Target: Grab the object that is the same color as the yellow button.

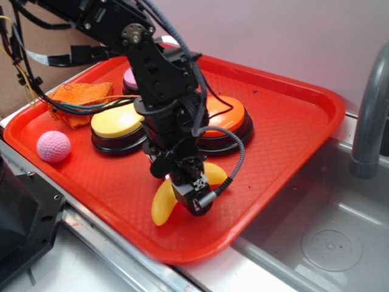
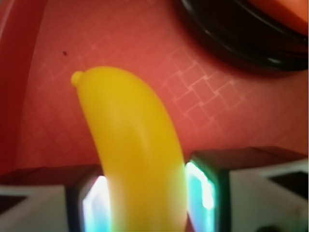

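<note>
The object, a glossy yellow toy banana (image 1: 163,204), lies on the red tray (image 1: 292,121) near its front edge. My gripper (image 1: 182,182) is down over the banana's middle, so only its two ends show in the exterior view. In the wrist view the banana (image 2: 130,145) runs up between my fingers (image 2: 200,193), and both pads press against its sides. The gripper (image 2: 147,203) is shut on it. The yellow button (image 1: 115,123) sits behind and to the left of the gripper, on a black base.
An orange-domed button (image 1: 228,115) stands just behind the gripper, and its black base (image 2: 241,34) shows in the wrist view. A pink button (image 1: 129,78), an orange cloth (image 1: 82,97) and a pink ball (image 1: 53,146) sit to the left. A metal sink (image 1: 328,243) and grey pipe (image 1: 371,109) are on the right.
</note>
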`<state>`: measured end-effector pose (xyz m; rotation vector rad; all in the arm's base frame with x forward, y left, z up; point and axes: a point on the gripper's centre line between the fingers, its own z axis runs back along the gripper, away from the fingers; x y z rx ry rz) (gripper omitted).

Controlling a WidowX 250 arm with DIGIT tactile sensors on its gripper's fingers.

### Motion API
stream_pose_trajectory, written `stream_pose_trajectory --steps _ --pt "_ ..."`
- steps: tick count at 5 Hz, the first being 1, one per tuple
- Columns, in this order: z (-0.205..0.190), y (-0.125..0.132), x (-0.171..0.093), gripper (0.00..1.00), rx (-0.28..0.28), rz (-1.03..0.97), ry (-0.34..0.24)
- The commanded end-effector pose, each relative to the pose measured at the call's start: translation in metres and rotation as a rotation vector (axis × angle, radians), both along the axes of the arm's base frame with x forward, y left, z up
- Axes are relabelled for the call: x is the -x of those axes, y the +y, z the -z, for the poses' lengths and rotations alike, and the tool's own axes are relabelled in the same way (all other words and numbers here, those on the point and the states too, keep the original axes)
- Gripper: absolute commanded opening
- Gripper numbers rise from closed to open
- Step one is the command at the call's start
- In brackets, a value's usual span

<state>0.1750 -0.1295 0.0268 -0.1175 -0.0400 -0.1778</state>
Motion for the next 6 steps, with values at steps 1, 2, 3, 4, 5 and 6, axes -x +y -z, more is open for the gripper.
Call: stream_pose_trajectory --steps 1,2,3,4,5,6 --pt "-0.068 0.023 -0.005 0.0 0.02 -0.093 -0.059" --pt "-0.098 0.046 -0.001 0.0 0.008 -0.151 -0.085" --pt "-0.123 0.074 0.005 0.0 0.001 -0.188 -0.062" --pt "-0.144 0.099 0.009 0.0 -0.028 -0.201 -0.091" --pt "-0.159 0.125 0.007 0.0 -0.058 -0.193 -0.052" --pt "-0.165 0.144 0.009 0.0 -0.108 -0.212 -0.046"
